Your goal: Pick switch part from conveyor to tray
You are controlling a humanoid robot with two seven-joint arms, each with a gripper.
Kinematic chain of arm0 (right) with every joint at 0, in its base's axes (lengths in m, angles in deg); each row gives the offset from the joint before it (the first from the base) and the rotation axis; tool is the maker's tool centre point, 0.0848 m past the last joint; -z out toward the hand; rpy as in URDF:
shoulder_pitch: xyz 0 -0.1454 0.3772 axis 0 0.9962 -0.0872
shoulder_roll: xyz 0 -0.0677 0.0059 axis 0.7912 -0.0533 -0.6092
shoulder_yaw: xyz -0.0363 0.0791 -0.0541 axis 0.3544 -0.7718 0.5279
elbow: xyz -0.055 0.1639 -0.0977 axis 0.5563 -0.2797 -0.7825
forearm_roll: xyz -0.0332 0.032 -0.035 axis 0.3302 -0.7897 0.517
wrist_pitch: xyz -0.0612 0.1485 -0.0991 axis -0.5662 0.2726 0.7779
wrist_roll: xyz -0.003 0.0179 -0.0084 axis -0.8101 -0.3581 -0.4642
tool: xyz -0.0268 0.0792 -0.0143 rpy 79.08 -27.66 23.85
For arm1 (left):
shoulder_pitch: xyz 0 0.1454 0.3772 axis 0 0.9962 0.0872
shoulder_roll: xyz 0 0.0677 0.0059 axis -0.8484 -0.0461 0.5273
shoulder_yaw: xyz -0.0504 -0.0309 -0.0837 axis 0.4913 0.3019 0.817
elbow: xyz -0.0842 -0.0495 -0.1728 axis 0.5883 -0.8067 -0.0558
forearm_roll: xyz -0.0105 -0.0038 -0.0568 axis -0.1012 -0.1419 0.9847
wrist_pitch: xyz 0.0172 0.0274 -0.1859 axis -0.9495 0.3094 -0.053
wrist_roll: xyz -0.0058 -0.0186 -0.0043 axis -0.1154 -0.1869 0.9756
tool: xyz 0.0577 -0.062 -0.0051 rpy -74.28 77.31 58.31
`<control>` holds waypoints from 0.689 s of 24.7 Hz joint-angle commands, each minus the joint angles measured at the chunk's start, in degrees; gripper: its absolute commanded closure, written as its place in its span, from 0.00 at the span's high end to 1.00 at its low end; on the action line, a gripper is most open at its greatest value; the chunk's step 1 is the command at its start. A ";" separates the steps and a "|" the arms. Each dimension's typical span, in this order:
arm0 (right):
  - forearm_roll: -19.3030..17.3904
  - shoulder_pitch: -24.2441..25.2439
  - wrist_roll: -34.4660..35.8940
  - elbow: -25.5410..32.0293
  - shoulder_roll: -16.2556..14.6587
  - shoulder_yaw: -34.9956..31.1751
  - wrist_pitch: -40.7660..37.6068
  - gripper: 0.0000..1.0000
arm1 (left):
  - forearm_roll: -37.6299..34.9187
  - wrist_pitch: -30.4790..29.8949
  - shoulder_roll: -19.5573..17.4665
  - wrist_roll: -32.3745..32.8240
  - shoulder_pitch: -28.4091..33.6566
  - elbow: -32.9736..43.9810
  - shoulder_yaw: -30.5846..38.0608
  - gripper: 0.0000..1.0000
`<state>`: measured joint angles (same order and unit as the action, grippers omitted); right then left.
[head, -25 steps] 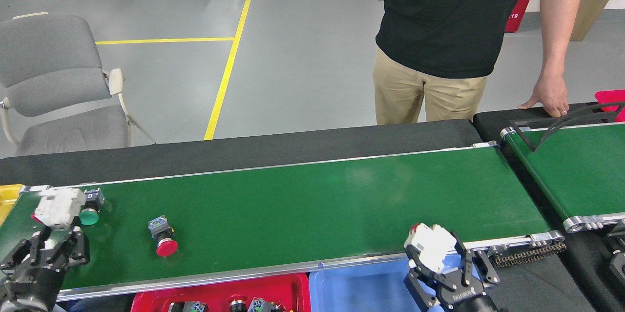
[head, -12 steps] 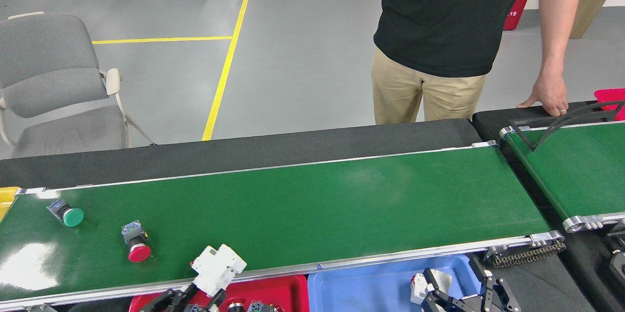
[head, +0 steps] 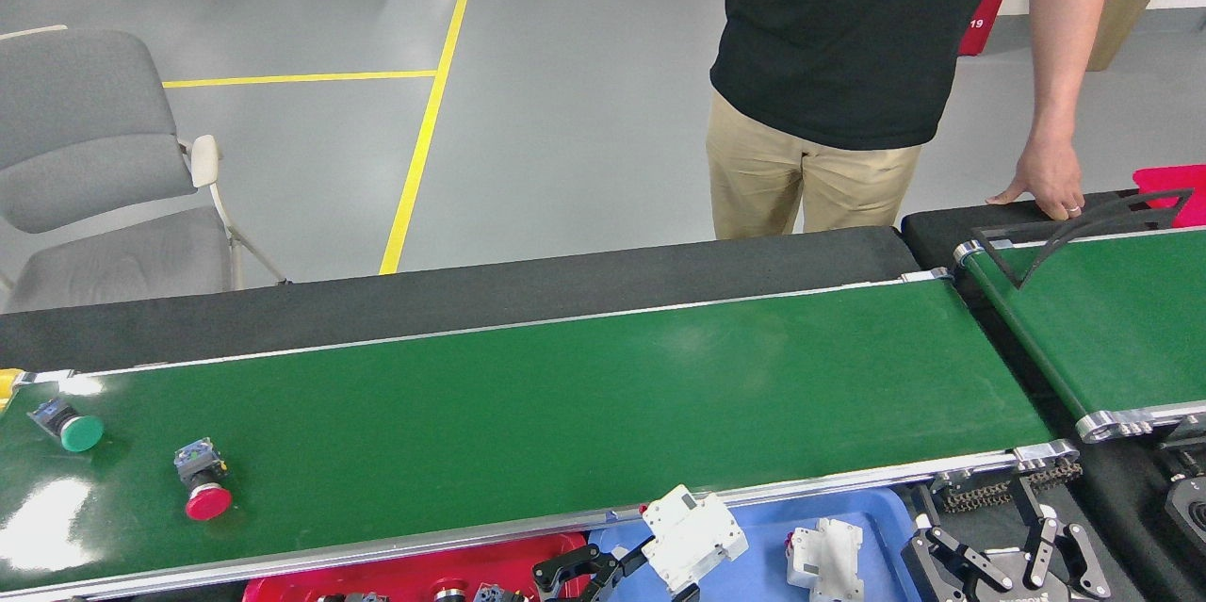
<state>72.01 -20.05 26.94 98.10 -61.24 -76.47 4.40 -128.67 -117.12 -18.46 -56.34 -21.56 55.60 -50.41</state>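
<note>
A grey workshop floor crossed by yellow lines (head: pixel 415 159) lies behind the black-covered counter (head: pixel 452 296), with a grey chair (head: pixel 85 169) at far left and a person (head: pixel 848 65) in a black shirt and khaki trousers standing behind the line, one hand (head: pixel 1041 183) resting on the counter's far edge. On the long green conveyor (head: pixel 565 404), a green push-button (head: pixel 68 425) lies near the left end and a red push-button (head: pixel 203 479) sits just beside it, nearer the front rail. Below the front rail, a red tray (head: pixel 283 588) holds small parts at the bottom edge. The left gripper (head: pixel 603 569) grips a white switch part (head: pixel 692 541), held tilted over the left side of the blue tray (head: pixel 763 527). A second white switch part (head: pixel 827 560) lies inside the blue tray, apart from both grippers. The right gripper (head: pixel 1003 560) hangs just beside the tray's right edge, fingers spread wide and empty. A second green belt (head: pixel 1102 319) angles away at far right
</note>
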 commanded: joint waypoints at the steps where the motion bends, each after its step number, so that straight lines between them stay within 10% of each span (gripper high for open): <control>1: -0.16 -0.07 -0.07 -0.01 -0.63 -0.58 -1.35 1.00 | 0.02 2.36 0.23 0.34 -0.29 0.43 0.06 1.00; 8: -0.16 1.42 -1.56 -0.18 -0.46 -1.46 -2.40 1.00 | 0.19 12.29 -0.13 0.16 -0.12 1.13 21.59 1.00; 17: -0.16 0.54 -5.08 0.69 -0.02 -0.94 -6.18 1.00 | 5.11 5.44 -7.16 0.07 -0.38 -8.45 54.29 1.00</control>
<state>72.00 -19.04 22.33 97.87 -61.19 -77.28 -0.24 -123.83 -110.10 -24.87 -55.72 -21.29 48.17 2.76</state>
